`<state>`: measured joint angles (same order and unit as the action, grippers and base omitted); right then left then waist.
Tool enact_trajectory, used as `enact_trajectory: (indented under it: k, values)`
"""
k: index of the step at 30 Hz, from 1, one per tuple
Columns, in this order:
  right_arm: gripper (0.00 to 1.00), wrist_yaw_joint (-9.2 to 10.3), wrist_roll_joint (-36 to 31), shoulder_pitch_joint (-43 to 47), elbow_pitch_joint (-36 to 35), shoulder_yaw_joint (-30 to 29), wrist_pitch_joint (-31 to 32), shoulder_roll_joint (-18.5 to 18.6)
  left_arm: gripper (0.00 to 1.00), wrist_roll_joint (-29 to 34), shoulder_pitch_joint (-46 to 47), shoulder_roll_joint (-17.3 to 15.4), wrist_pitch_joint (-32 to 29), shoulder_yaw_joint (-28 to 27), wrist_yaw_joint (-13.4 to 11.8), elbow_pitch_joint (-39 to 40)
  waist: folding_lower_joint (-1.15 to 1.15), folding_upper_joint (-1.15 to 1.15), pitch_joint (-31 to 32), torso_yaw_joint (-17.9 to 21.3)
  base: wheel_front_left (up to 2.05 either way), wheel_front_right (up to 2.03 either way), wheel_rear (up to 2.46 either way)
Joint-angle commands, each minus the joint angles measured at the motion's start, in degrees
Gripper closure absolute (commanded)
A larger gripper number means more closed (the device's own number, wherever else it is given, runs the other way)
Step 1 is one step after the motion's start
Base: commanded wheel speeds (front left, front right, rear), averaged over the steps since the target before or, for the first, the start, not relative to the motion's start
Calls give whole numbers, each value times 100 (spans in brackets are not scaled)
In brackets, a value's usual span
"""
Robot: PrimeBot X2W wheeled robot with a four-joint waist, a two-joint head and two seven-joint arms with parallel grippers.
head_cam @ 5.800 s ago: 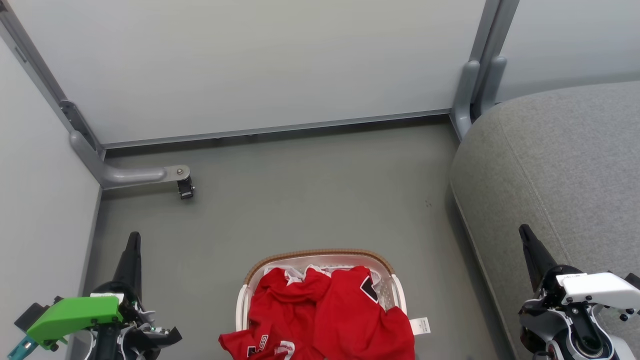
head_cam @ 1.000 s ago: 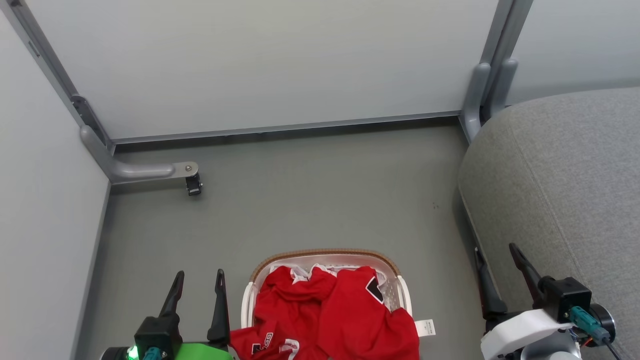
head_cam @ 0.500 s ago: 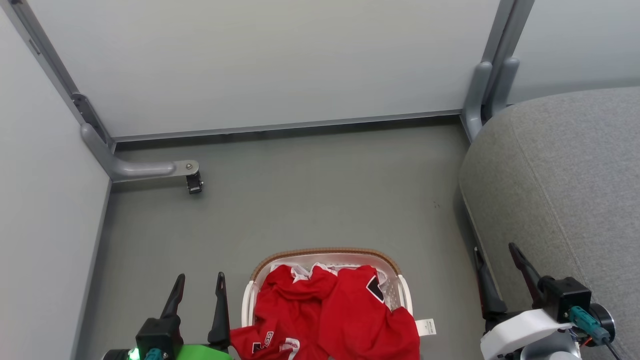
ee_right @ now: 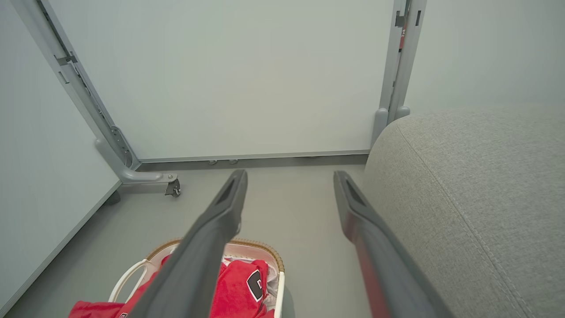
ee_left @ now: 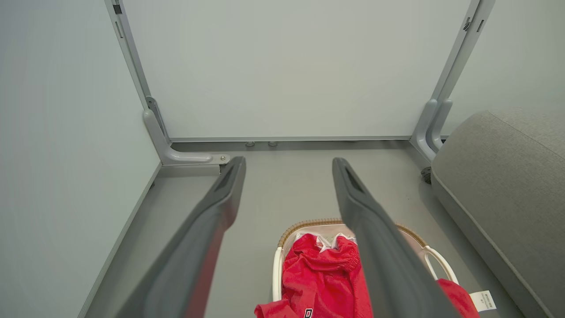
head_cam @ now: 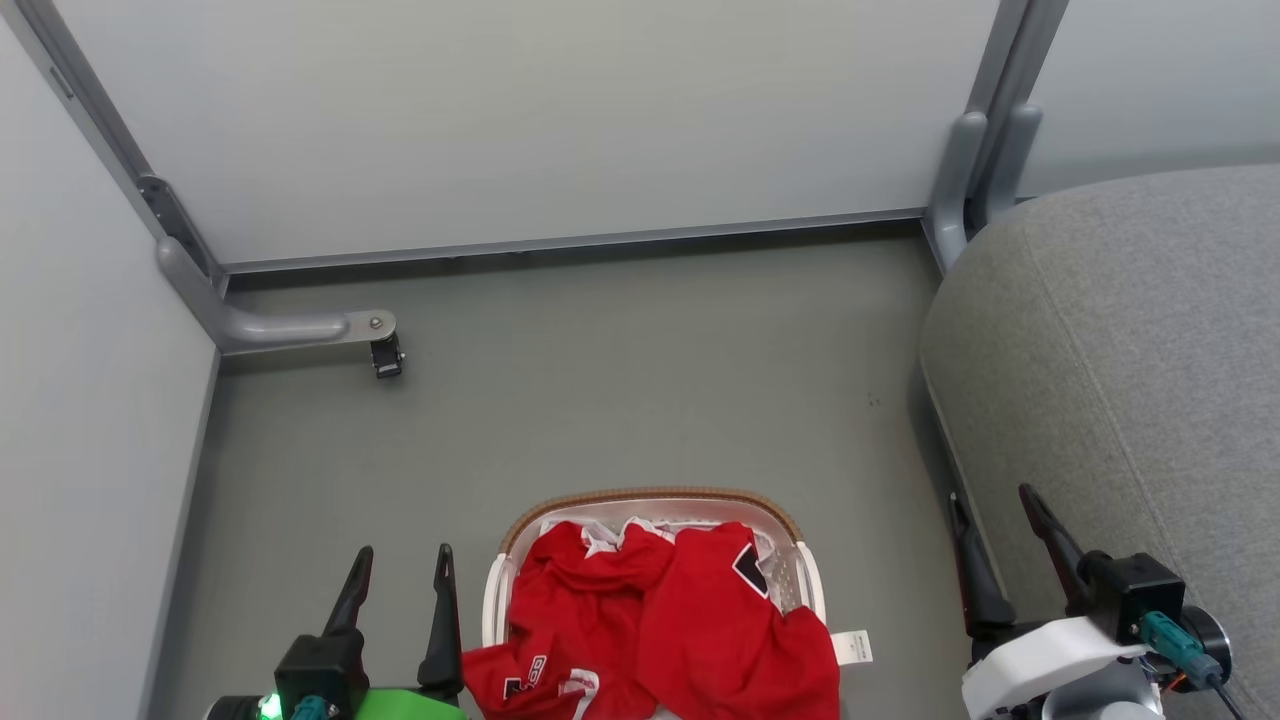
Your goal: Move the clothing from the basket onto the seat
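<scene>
My left gripper (head_cam: 402, 552) is low at my left, fingers pointing up and forward, jaws spread wide, gripping nothing. My right gripper (head_cam: 990, 495) is low at my right, fingers leaning slightly left, jaws equally wide, gripping nothing.

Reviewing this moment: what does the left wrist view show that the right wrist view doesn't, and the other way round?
Left wrist view: the open left gripper and a white label tag lying just outside the basket. Right wrist view: the open right gripper and a black patch on the red clothing. Shared: the basket holding the clothing, the grey seat beside it, and the floor.
</scene>
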<state>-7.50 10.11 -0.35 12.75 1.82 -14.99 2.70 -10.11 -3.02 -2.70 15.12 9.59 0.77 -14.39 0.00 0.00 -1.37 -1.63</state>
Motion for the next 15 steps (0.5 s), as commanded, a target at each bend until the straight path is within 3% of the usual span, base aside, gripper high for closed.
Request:
enact_trajectory:
  k: [1, 15]
  values:
    - [0, 2, 31, -8, -36, -23, -30, 34, 0, 39, 41, -35, 6, 10, 19, 19, 0, 0, -48, -6, 0, 0, 0]
    - [0, 2, -31, -501, -241, -100, -29, 33, 0, 599, 1059, -173, 5, 67, 336, -163, 0, 0, -856, 6, 0, 0, 0]
